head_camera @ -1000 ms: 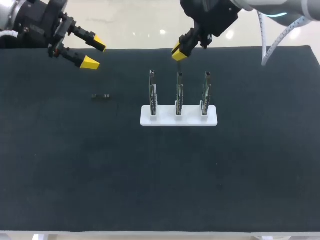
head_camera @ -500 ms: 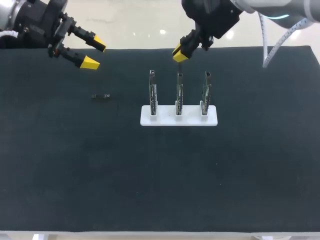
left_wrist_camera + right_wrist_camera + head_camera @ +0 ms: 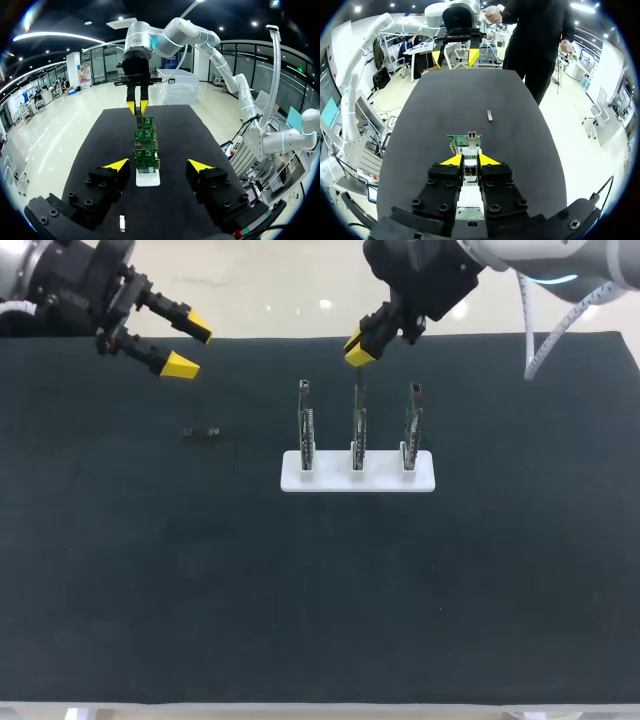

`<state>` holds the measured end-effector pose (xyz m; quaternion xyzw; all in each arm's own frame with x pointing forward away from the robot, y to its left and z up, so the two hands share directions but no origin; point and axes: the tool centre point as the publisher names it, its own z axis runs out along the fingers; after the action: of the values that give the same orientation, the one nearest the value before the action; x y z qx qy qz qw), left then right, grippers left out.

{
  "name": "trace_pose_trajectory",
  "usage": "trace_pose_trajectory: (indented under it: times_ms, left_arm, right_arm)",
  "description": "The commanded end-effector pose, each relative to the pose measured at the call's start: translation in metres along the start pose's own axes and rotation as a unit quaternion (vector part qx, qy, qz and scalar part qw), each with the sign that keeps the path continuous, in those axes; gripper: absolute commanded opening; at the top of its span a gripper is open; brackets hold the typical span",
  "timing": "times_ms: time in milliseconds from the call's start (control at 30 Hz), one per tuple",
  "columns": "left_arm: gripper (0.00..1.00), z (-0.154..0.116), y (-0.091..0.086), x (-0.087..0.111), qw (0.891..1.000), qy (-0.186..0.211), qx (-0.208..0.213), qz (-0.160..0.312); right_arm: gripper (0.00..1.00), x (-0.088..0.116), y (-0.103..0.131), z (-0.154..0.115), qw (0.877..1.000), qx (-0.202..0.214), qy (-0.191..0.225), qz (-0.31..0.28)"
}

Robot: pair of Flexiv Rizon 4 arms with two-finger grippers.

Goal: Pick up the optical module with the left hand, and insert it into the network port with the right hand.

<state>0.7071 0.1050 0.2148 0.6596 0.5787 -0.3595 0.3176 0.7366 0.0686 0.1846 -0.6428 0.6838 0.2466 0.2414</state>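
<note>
A small optical module (image 3: 203, 432) lies on the black mat, left of the boards; it also shows as a silvery stick (image 3: 490, 115) and near my left gripper (image 3: 122, 222). Three green boards with network ports stand upright in a white holder (image 3: 358, 472). My left gripper (image 3: 189, 347) hangs open at the far left corner, empty, well behind the module. My right gripper (image 3: 358, 347) hovers just above and behind the middle board (image 3: 359, 425), its yellow tips nearly together. In the right wrist view the gripper (image 3: 470, 160) sits over the boards, and its tips are closed on something thin.
The black mat (image 3: 320, 600) covers the whole table. The holder stands a little right of the middle. A white cable (image 3: 532, 335) hangs from my right arm over the far right edge.
My right gripper has dropped slightly, toward the top of the middle board. The left arm and the module have not moved.
</note>
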Motion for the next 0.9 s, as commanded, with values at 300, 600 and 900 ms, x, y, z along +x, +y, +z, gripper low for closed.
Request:
trace_pose_trajectory:
  times_ms: [300, 600, 900]
  left_arm:
    - [1.00, 0.0002, 0.0004, -0.0005, 1.000, 0.002, 0.000, -0.001]
    - [1.00, 0.0002, 0.0004, -0.0005, 1.000, 0.002, 0.000, -0.001]
    - [1.00, 0.0002, 0.0004, -0.0005, 1.000, 0.002, 0.000, -0.001]
  right_arm:
    - [0.00, 0.0003, -0.0030, 0.0003, 1.000, 0.001, -0.002, 0.000]
    - [0.00, 0.0012, -0.0026, 0.0002, 1.000, -0.001, -0.003, 0.000]
    - [0.00, 0.0041, -0.0020, 0.0018, 1.000, 0.000, -0.006, 0.000]
